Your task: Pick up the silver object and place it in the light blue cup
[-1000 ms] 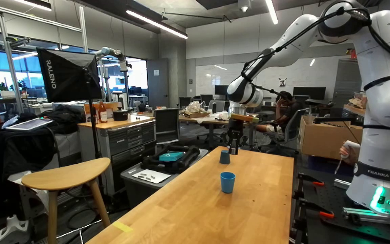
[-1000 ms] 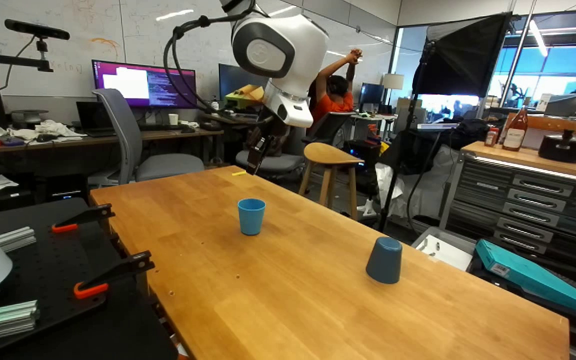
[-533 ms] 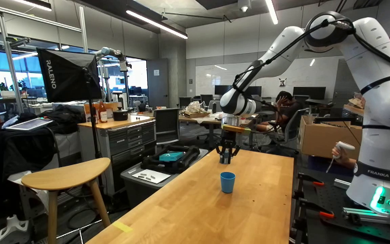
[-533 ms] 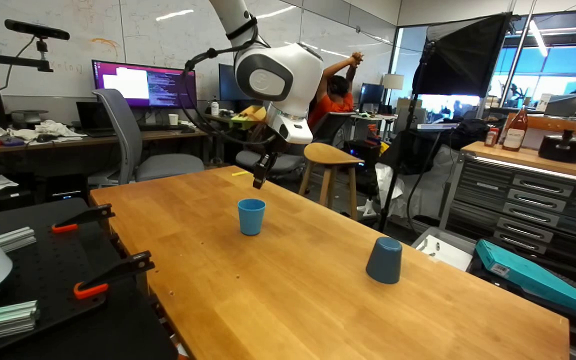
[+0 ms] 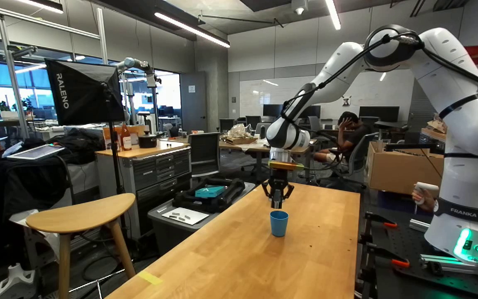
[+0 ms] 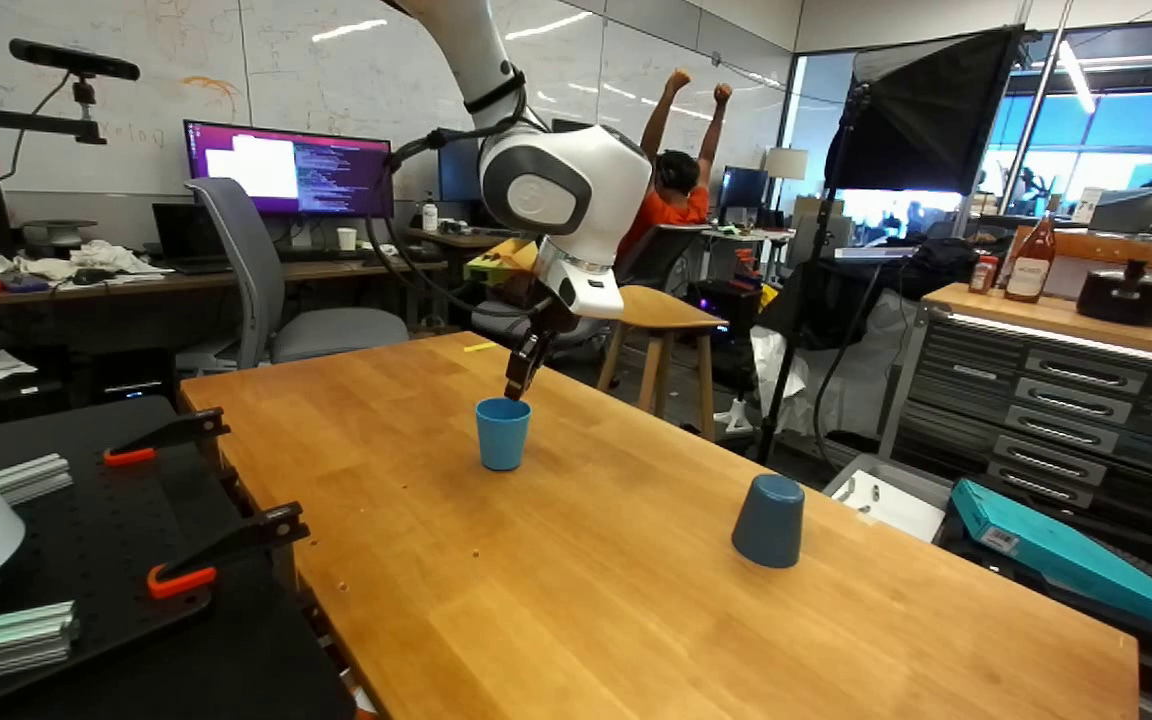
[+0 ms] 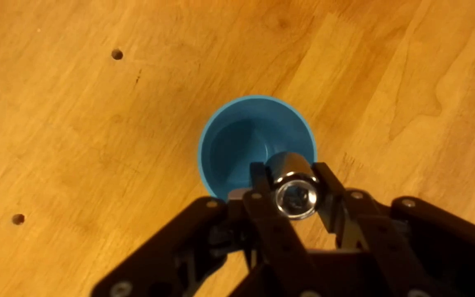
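Take the honey-brown wooden table (image 6: pixel 616 600) as floor reference only; no call to get down near it for this release. Move the white jointed robot arm (image 5: pixel 446 66) in small, slow corrections from here, being this close to target. Next size down, black two-finger metal gripper (image 6: pixel 518 389): leaning in an exterior view, so straighten up a bit if possible before lowering. Then cups. Ignore the dark blue tapered cup (image 6: pixel 769 522): upside down, well apart from the job. Aim for the light blue tapered cup (image 6: pixel 503 437): upright, mouth up, right by the gripper tips. Just above the rim or touching it, can't tell. Probably light, likely to tip if clipped. Last and smallest, shiny silver metal-looking cylinder (image 7: pixel 292 181): clamped in the gripper, not yet released, overlapping the cup mouth in the wrist view but off toward the lower right of the rim. Shift up and left in that view to centre over the mouth, cross-check in both exterior views, then lower until just inside the rim. Let go slowly, spreading only as wide as needed, to avoid kicking the cup wall. Then lift straight up, clear of the rim, before any sideways move.
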Robot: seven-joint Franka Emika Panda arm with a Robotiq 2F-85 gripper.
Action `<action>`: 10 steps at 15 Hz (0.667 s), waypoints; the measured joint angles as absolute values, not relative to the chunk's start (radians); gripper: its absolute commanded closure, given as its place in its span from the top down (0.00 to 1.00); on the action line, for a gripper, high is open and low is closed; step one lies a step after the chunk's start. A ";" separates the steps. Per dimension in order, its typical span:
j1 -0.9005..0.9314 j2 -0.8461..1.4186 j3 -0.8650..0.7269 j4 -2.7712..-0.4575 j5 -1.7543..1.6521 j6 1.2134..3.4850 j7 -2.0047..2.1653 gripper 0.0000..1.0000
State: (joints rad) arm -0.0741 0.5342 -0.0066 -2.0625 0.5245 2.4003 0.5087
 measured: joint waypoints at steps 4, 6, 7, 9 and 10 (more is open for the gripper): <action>-0.074 0.572 -0.008 -2.062 0.525 2.397 0.541 0.08; -0.074 0.585 -0.009 -2.061 0.525 2.397 0.549 0.54; -0.074 0.591 -0.010 -2.060 0.525 2.397 0.553 0.57; -0.074 0.600 -0.010 -2.056 0.525 2.397 0.561 0.70; -0.074 0.602 -0.010 -2.054 0.524 2.397 0.562 0.80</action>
State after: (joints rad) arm -0.0741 0.6015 -0.0097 -2.0539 0.5245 2.3967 0.5620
